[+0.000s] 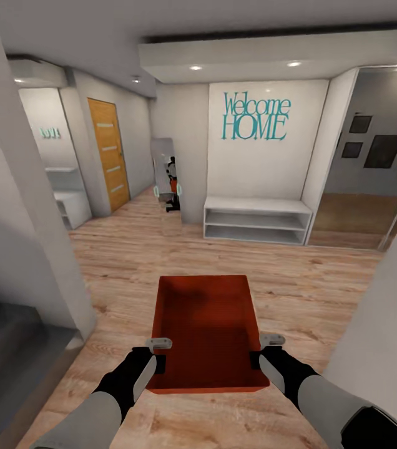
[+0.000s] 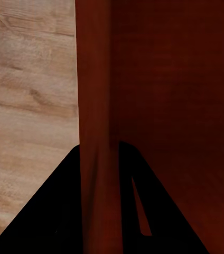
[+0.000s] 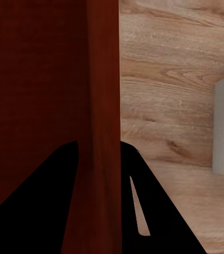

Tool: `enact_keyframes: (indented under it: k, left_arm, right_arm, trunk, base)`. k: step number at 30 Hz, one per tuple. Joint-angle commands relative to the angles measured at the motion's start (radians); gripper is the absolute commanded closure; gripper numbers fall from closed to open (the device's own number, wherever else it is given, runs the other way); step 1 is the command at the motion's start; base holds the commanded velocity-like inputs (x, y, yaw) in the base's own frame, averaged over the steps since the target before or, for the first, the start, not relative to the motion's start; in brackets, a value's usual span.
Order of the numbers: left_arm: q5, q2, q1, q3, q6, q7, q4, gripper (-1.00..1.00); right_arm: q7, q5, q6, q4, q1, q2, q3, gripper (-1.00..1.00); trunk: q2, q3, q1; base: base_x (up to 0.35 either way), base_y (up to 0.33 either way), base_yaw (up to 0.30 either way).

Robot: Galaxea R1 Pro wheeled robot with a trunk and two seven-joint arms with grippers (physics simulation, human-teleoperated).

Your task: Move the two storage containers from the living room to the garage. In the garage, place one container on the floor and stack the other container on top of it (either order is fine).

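At the lower left of the head view, the left hand [image 1: 158,355] is clamped on the left wall of the storage container [image 1: 206,330], which fills lower centre, carried above the wood floor [image 1: 117,262], long axis pointing straight ahead. At lower right, the right hand [image 1: 262,354] pinches the opposite wall. The second container and garage are unseen.
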Motion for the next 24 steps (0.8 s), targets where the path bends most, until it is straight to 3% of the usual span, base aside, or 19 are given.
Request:
enact_keyframes:
  k: [1, 24]
  left_arm:
    - [0.002, 0.002, -0.001, -0.015, 0.009, 0.014, 0.047, 1.00]
    - [0.002, 0.002, -0.001, -0.015, 0.009, 0.014, 0.047, 1.00]
  right_arm:
    - [-0.001, -0.016, 0.000, -0.014, -0.002, -0.001, 0.027, 1.00]
    - [-0.002, -0.016, 0.000, -0.014, -0.002, -0.002, 0.027, 1.00]
  trunk:
    - [-0.002, -0.002, 0.001]
    - [-0.002, -0.002, 0.001]
  base:
    - [0.322, 0.000, 0.000]
    - [0.322, 0.000, 0.000]
